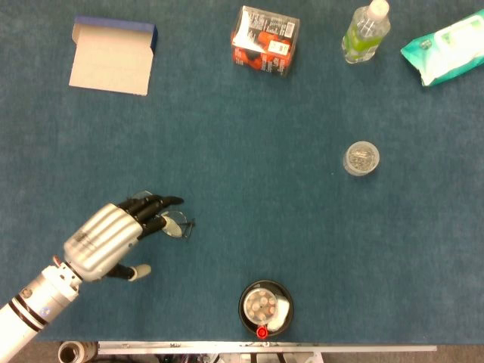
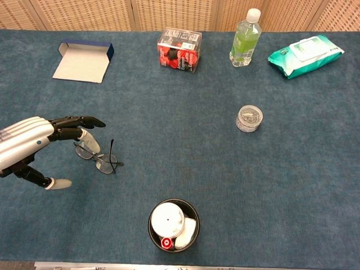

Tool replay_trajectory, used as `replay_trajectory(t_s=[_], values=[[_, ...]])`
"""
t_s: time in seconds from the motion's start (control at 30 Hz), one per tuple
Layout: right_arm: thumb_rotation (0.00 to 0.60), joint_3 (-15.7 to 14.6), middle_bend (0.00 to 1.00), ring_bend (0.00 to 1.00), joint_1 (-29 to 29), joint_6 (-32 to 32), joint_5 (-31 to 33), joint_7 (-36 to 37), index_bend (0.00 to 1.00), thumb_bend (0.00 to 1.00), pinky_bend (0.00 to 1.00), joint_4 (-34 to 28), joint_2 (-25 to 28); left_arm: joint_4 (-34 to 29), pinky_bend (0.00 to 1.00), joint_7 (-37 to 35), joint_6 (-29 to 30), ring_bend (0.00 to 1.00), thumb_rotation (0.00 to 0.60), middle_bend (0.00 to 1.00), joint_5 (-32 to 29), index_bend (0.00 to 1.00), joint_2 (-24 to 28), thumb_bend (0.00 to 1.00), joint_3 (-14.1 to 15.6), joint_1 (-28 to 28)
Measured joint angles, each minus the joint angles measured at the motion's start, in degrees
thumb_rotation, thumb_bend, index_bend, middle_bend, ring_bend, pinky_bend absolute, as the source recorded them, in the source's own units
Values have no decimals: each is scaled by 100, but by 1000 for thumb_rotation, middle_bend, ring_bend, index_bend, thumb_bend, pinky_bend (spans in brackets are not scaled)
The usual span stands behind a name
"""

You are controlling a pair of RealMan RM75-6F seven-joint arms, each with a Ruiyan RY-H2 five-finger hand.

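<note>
My left hand (image 1: 110,238) (image 2: 34,143) hovers over the left side of the blue table, fingers spread and holding nothing. Its dark fingertips (image 1: 162,203) reach over a pair of thin-framed glasses (image 1: 178,226) (image 2: 101,159) lying on the cloth; the hand covers part of them in the head view. Whether a fingertip touches the frame I cannot tell. The thumb (image 2: 56,183) points to the right. My right hand appears in neither view.
An open white box with a blue flap (image 1: 110,57) lies far left. A clear pack of red items (image 1: 265,39), a green bottle (image 1: 365,30) and a wipes pack (image 1: 446,51) line the far edge. A small clear jar (image 1: 361,159) stands right; a black bowl (image 1: 265,308) sits near.
</note>
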Motion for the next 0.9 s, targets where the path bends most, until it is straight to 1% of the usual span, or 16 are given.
replay_trajectory(t_s=[0.07, 0.3, 0.47, 0.63, 0.7, 0.9], values=[[600, 2, 367, 262, -1, 2, 1, 9, 464, 174, 234, 1, 4, -73, 298, -20, -31, 163, 600, 143, 7, 331, -1, 24, -26, -34], [600, 11, 367, 262, -6, 11, 11, 35, 464, 174, 234, 0, 17, -228, 280, 49, -174, 156, 600, 126, -156, 315, -154, 24, -296, -126], [600, 14, 367, 262, -10, 18, 13, 46, 464, 174, 234, -3, 23, -285, 230, 126, -236, 104, 600, 60, -212, 216, -229, 24, -372, -139], [600, 9, 367, 262, -14, 24, 1, 54, 464, 174, 234, -3, 27, -354, 193, 169, -284, 59, 600, 0, -263, 50, -310, 24, -445, -155], [600, 7, 367, 262, -17, 32, -7, 55, 464, 174, 234, -6, 29, -370, 185, 169, -302, 45, 600, 0, -296, 11, -345, 24, -481, -163], [600, 6, 367, 262, -15, 24, -6, 56, 464, 175, 234, -7, 31, -306, 156, 186, -277, 3, 600, 0, -400, 0, -508, 24, -636, -167]])
